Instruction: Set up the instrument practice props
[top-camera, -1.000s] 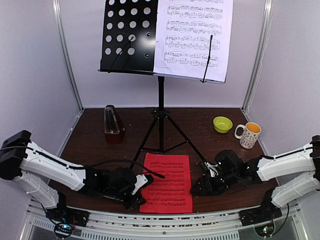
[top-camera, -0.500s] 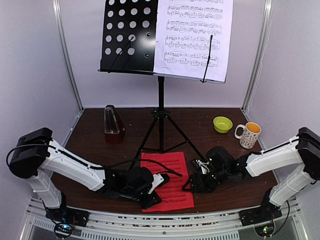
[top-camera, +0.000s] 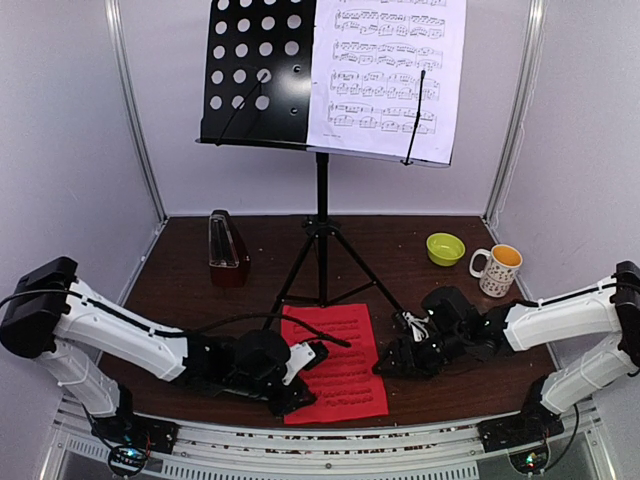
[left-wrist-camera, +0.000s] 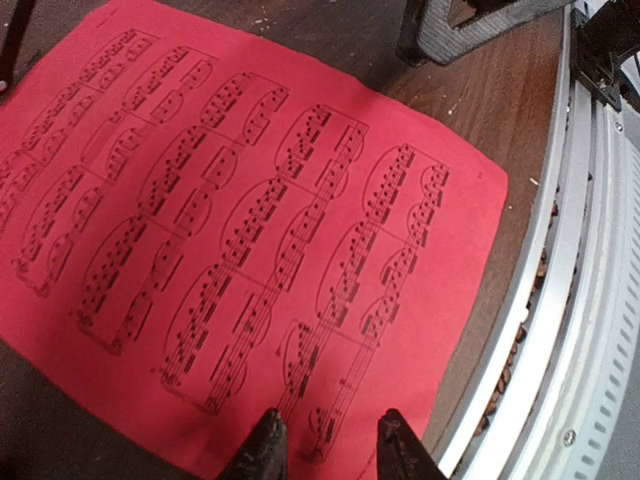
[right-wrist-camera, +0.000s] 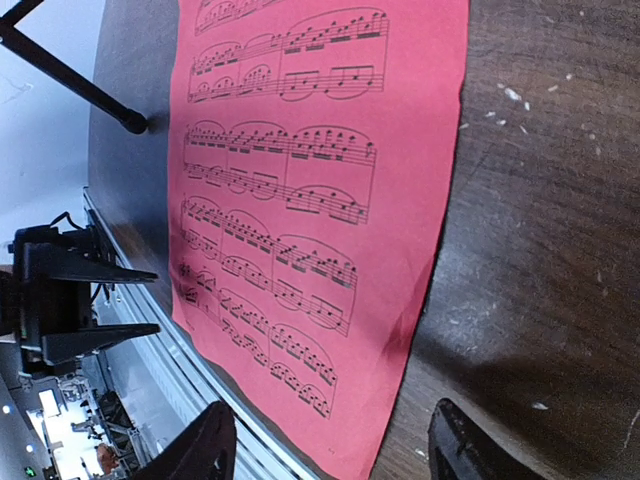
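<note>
The black tripod music stand (top-camera: 321, 240) stands at the back centre, and a white music sheet (top-camera: 385, 75) rests on the right half of its perforated desk (top-camera: 258, 75). The red music sheet (top-camera: 335, 365) lies flat on the table near the front edge, slightly askew. It also shows in the left wrist view (left-wrist-camera: 250, 230) and the right wrist view (right-wrist-camera: 320, 160). My left gripper (top-camera: 302, 372) (left-wrist-camera: 332, 455) is open, tips low over the sheet's left edge. My right gripper (top-camera: 393, 362) (right-wrist-camera: 330, 450) is open wide beside the sheet's right edge. The metronome (top-camera: 227, 240) stands at the back left.
A small green bowl (top-camera: 445, 248) and a spotted white mug (top-camera: 497, 270) sit at the back right. The stand's legs (right-wrist-camera: 70, 80) spread over the table just behind the red sheet. The metal rail (left-wrist-camera: 560, 330) runs along the table's front edge.
Both grippers moved in toward the red sheet, then eased back a little. The sheet has turned slightly, its lower right corner shifted right.
</note>
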